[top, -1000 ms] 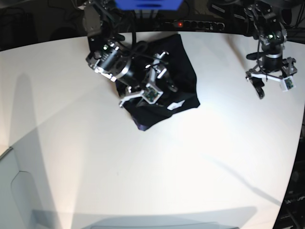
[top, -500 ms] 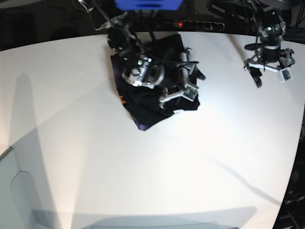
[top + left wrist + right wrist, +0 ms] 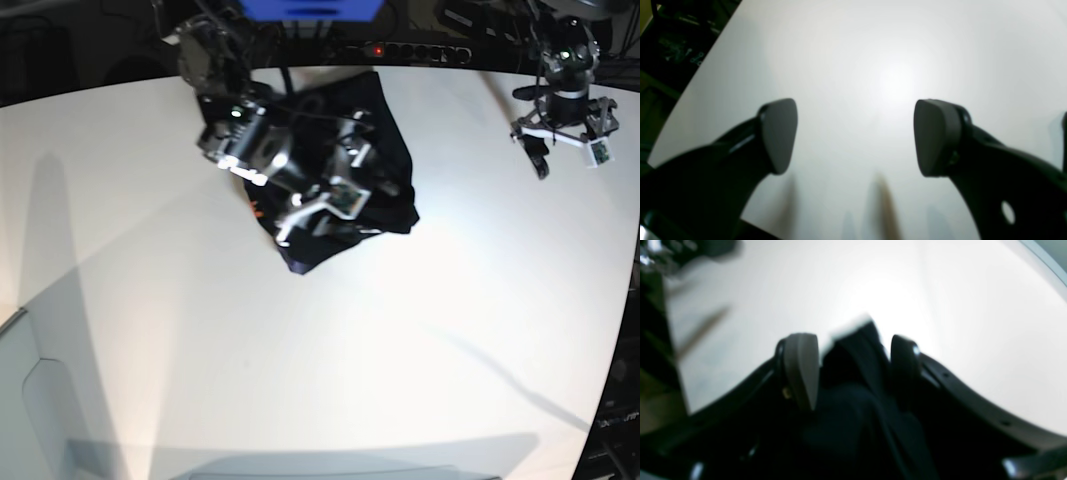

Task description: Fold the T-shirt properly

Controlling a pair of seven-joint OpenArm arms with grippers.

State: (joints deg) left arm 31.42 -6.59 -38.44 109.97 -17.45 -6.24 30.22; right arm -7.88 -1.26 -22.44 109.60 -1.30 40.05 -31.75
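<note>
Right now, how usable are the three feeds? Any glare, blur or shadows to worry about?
Base view: sharp; bright glare on the table, long soft shadows lower left, right tool slightly smeared over the T-shirt. Left wrist view: soft focus, hot spot on the table between the open left tool pads. Right wrist view: heavy motion blur, overexposed table, dark cloth between the pads barely readable.

Your near and left table lies bare; only the shirt (right arm over it) blocks the far middle.

Black T-shirt with orange print, white table
</note>
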